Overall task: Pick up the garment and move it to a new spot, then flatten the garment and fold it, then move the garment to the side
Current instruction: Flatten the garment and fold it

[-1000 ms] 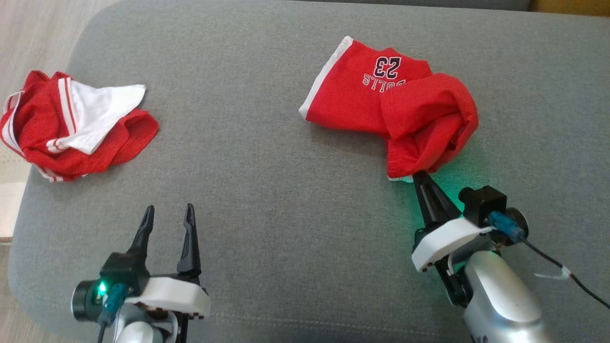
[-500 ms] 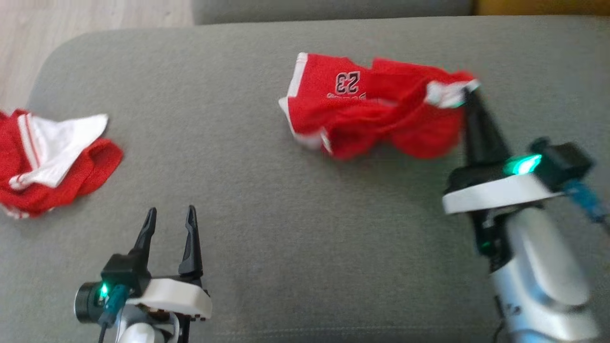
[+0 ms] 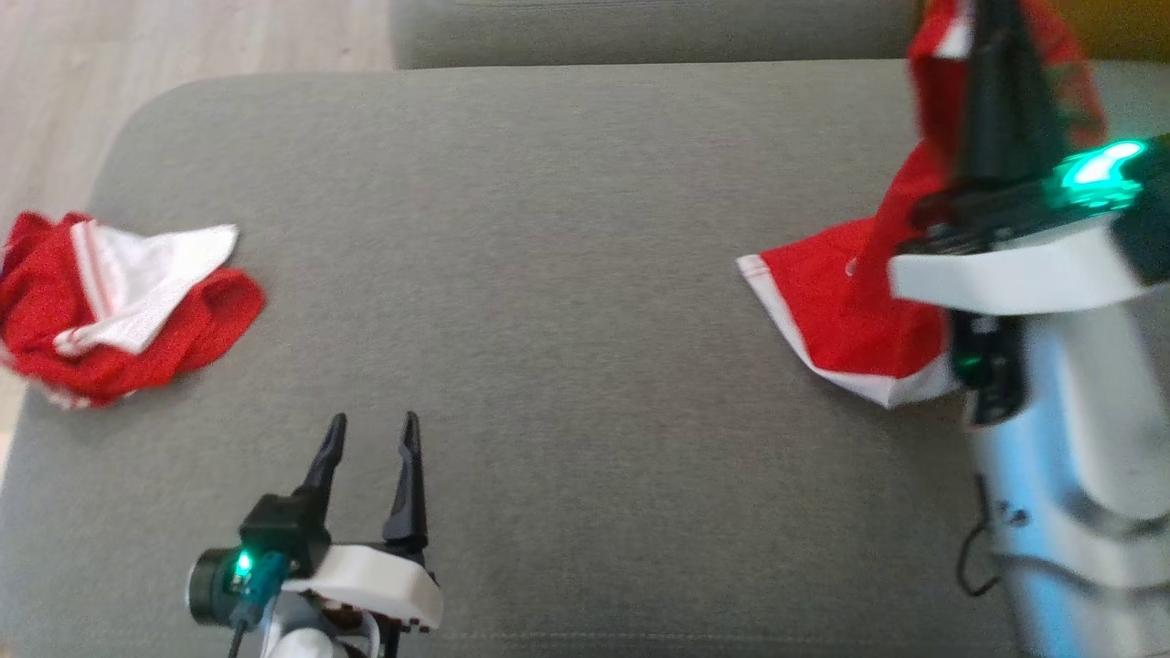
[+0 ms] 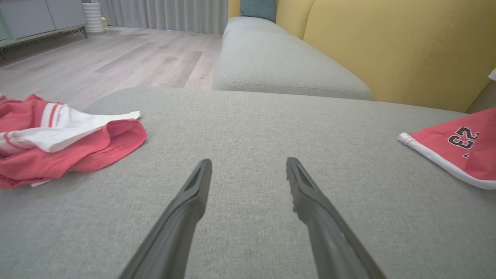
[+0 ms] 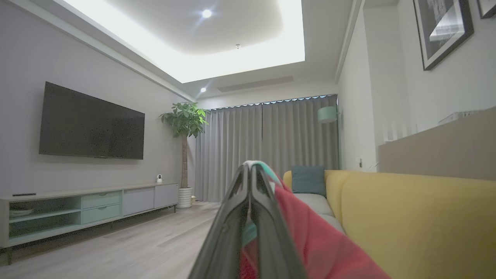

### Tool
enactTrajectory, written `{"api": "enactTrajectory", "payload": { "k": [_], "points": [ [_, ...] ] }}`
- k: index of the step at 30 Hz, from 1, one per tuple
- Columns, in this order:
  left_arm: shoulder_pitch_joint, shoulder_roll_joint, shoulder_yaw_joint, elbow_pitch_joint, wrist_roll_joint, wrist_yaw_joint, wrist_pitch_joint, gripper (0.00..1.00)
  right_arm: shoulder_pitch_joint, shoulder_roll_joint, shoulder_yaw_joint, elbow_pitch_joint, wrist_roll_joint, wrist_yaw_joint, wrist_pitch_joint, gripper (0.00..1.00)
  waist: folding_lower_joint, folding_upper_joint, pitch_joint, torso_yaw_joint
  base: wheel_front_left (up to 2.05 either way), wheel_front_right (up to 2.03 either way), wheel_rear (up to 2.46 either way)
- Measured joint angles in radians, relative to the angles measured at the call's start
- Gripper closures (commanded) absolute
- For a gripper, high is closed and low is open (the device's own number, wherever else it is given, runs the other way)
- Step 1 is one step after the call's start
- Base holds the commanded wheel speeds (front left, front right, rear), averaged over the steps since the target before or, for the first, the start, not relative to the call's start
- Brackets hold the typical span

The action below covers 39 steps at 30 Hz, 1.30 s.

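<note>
The right gripper (image 5: 250,172) has its jaws shut tight on a bit of the garment (image 3: 841,311), high in the upper right of the head view. The red cloth hangs down from there. Its lower end, with a white edge, lies on the grey sofa cushion (image 3: 567,274) at the right side. The left gripper (image 3: 373,425) is at the lower left, its jaws wide apart with nothing in them. At the far left edge lies another heap of red and white cloth (image 3: 110,311).
</note>
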Motion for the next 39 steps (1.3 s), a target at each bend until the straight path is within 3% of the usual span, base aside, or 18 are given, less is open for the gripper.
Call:
{"api": "enactTrajectory", "payload": {
  "k": [5, 10, 12, 13, 16, 19, 27, 31, 39],
  "points": [
    [-0.001, 0.0, -0.015, 0.008, 0.001, -0.003, 0.0, 0.0, 0.009, 0.033, 0.097, 0.07, -0.018, 0.0, -0.003, 1.0, 0.0, 0.0, 0.007, 0.077, 0.0, 0.0, 0.0],
    [-0.004, 0.0, -0.031, 0.017, 0.002, -0.01, 0.0, 0.0, 0.048, 0.032, 0.27, 0.151, 0.102, 0.0, -0.007, 1.0, 0.0, 0.0, 0.025, 0.151, 0.0, 0.0, 0.0],
    [-0.005, 0.0, -0.04, 0.021, 0.002, -0.009, 0.0, 0.0, 0.075, 0.033, 0.362, 0.225, 0.144, 0.0, -0.007, 0.19, 0.0, 0.0, 0.034, 0.171, 0.0, 0.0, 0.0],
    [-0.005, 0.0, -0.041, 0.021, 0.002, -0.009, 0.0, 0.0, 0.091, 0.035, 0.394, 0.257, 0.171, 0.0, -0.006, 0.0, 0.0, 0.0, 0.039, 0.175, 0.0, 0.0, 0.0],
    [-0.009, 0.0, -0.041, 0.023, 0.001, -0.005, 0.0, 0.0, 0.111, 0.035, 0.453, 0.301, 0.195, 0.0, -0.006, 0.0, 0.0, 0.0, 0.051, 0.171, 0.0, 0.0, 0.0],
    [-0.021, 0.0, -0.041, 0.023, 0.0, 0.0, 0.0, 0.0, 0.105, 0.035, 0.445, 0.313, 0.205, 0.0, -0.006, 0.0, 0.0, 0.0, 0.053, 0.146, 0.0, 0.0, 0.0],
    [-0.036, 0.0, -0.046, 0.019, 0.0, 0.0, 0.0, 0.0, 0.037, 0.033, 0.288, 0.43, 0.165, 0.0, -0.002, 0.0, 0.0, 0.0, 0.067, 0.084, 0.0, 0.0, 0.0],
    [-0.058, 0.0, -0.055, 0.019, -0.007, 0.0, 0.0, 0.0, -0.045, 0.021, 0.252, 0.494, 0.163, 0.0, 0.063, 0.0, 0.0, 0.0, 0.08, 0.086, 0.0, 0.0, 0.0],
    [-0.076, -0.001, -0.09, 0.024, -0.03, 0.0, 0.0, 0.0, -0.278, -0.067, 0.277, 0.659, 0.232, 0.0, 0.336, 0.0, 0.0, 0.0, 0.108, 0.143, 0.0, 0.0, 0.0]
  ]
}}
